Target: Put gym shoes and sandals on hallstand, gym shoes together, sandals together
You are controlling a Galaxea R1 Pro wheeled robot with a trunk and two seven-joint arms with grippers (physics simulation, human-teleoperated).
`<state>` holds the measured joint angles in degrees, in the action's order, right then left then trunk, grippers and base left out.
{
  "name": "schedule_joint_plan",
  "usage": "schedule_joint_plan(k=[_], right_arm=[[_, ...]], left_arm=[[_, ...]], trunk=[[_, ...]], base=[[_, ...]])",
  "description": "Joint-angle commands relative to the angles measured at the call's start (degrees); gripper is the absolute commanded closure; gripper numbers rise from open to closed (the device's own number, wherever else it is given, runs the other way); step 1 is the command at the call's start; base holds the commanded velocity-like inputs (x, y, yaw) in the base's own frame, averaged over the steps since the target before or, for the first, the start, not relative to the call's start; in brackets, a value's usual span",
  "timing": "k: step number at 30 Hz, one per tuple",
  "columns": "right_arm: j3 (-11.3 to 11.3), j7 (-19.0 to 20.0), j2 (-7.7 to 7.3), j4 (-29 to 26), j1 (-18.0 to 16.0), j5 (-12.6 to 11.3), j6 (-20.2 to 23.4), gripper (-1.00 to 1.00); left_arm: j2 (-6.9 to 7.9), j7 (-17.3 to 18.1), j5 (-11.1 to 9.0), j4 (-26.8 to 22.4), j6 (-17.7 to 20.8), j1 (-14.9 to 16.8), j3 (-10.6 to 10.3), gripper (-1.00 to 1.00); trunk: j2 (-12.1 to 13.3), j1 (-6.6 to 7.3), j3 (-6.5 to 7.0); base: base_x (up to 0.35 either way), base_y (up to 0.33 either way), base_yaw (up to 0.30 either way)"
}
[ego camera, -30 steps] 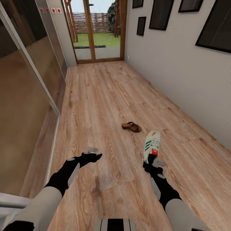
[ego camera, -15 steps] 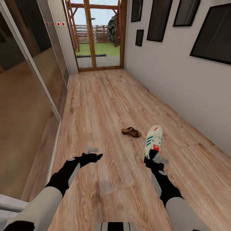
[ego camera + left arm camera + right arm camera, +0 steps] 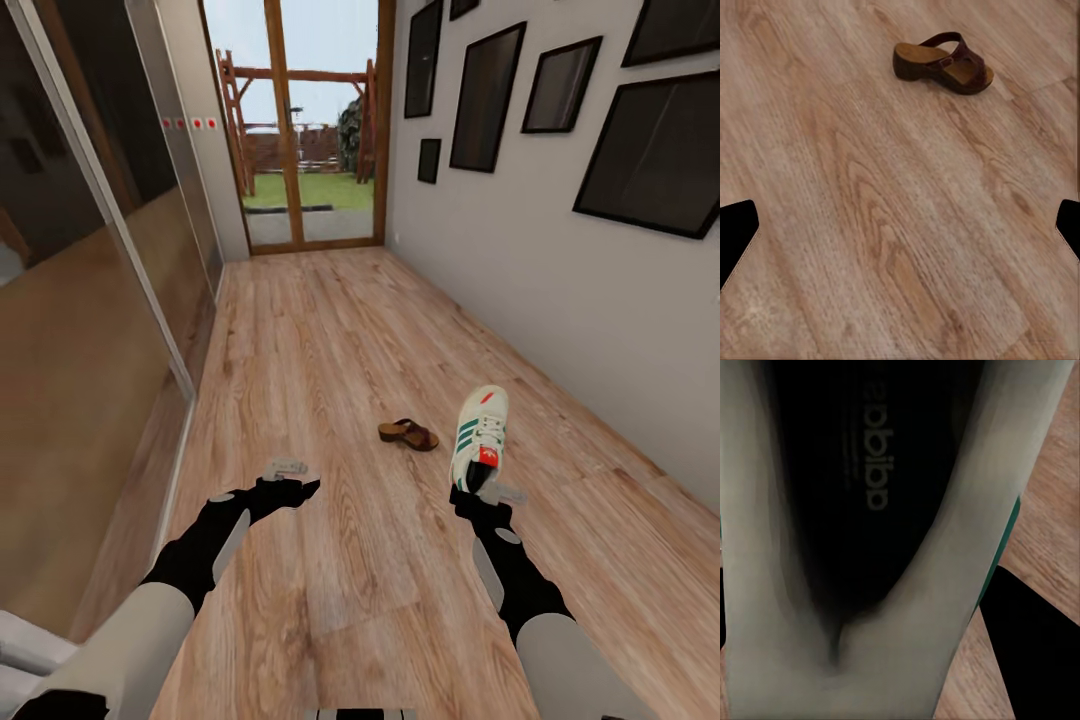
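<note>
My right gripper (image 3: 478, 492) is shut on the heel of one white gym shoe (image 3: 479, 432) with green stripes. It holds the shoe off the corridor floor (image 3: 330, 330) with the toe pointing away from me. In the right wrist view the shoe's dark inside (image 3: 870, 487) is close up, with a black finger (image 3: 1035, 660) beside it. One brown sandal (image 3: 408, 433) lies on the floor just left of the shoe; it is also in the left wrist view (image 3: 943, 63). My left gripper (image 3: 292, 480) hangs open and empty above bare floor. The hallstand is out of view.
A mirrored sliding wall (image 3: 90, 300) runs along the left. A grey wall with dark picture frames (image 3: 640, 160) runs along the right. Wood-framed glass doors (image 3: 310, 130) close the far end of the corridor.
The head view has tilted up, showing more of the doors and frames. The gym shoe in my right gripper has risen relative to the sandal. My left arm has held its place.
</note>
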<state>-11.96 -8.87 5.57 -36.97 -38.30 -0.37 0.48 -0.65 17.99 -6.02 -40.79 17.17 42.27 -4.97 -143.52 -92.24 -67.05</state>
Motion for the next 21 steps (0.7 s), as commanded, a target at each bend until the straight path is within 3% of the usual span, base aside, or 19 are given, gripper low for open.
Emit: schedule_joint_plan(k=[1, 21], right_arm=[[-0.2, -0.1, 0.05, 0.0, 0.0, -0.1, 0.1, 1.00], [-0.2, -0.1, 0.05, 0.0, 0.0, -0.1, 0.1, 1.00]], left_arm=[[0.02, 0.0, -0.6, -0.1, 0.5, 0.0, 0.0, -1.00], [0.03, 0.0, -0.6, -0.1, 0.6, 0.0, 0.0, -1.00]], trunk=[[0.0, 0.03, 0.28], [0.2, 0.49, 6.14]], base=[[0.000, 0.000, 0.000], [0.000, 0.000, 0.000]])
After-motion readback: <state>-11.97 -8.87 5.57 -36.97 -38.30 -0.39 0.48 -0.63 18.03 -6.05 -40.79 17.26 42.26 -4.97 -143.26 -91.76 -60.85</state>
